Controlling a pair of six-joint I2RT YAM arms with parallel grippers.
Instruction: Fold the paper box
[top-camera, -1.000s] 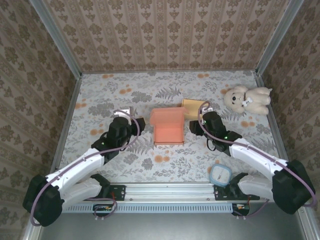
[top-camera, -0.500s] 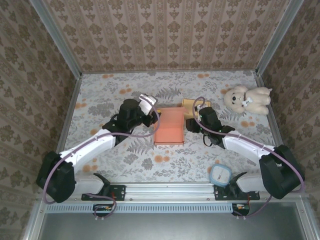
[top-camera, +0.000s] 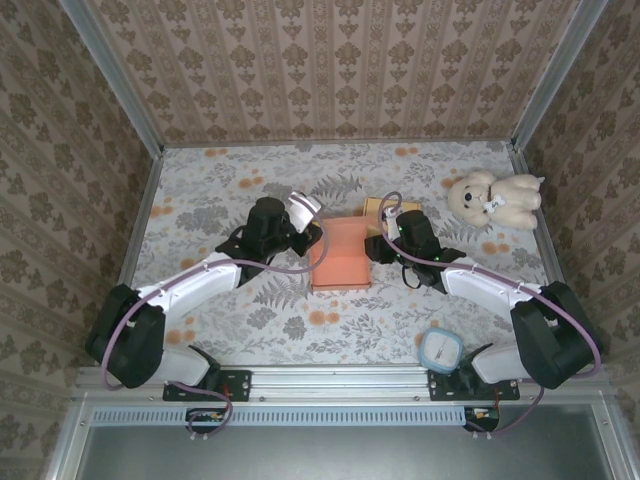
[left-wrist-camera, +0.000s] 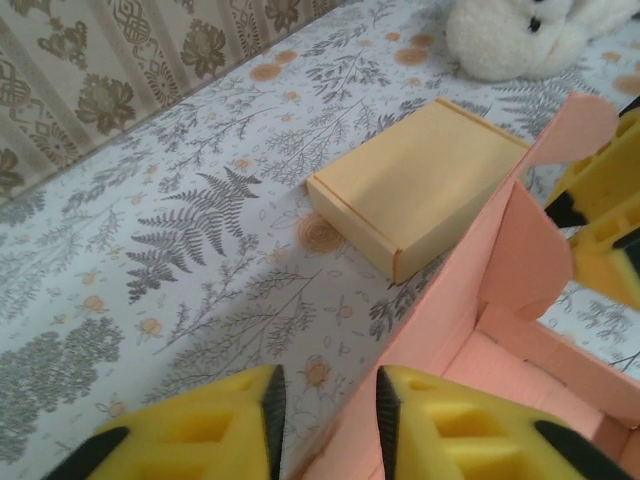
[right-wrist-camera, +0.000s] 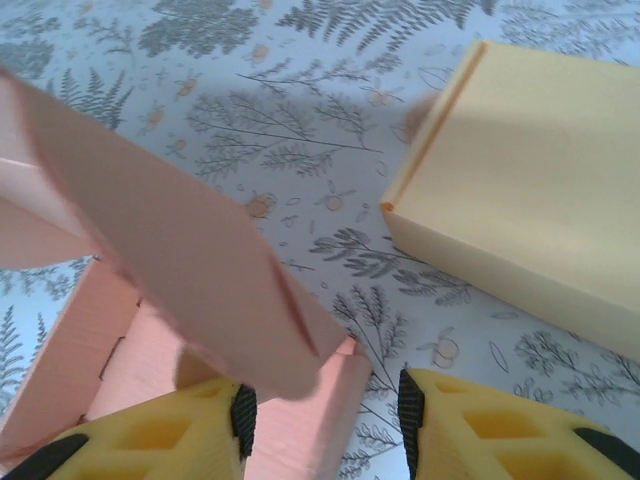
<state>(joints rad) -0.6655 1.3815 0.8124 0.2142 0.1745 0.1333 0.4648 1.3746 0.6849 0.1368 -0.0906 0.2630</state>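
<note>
Mid wall-fold on pink paper box (top-camera: 340, 255) at worktop (top-camera: 200, 200) centre, left pincer (left-wrist-camera: 328, 420) and right pincer (right-wrist-camera: 320, 420) part-spread astride opposite walls, pinch unconfirmed; next: clamp, fold inward evenly.

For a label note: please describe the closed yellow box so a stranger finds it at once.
On the floral table, find the open pink paper box in the middle. The closed yellow box lies just behind its far right corner, toward the white teddy bear; it alone is shut.
</note>
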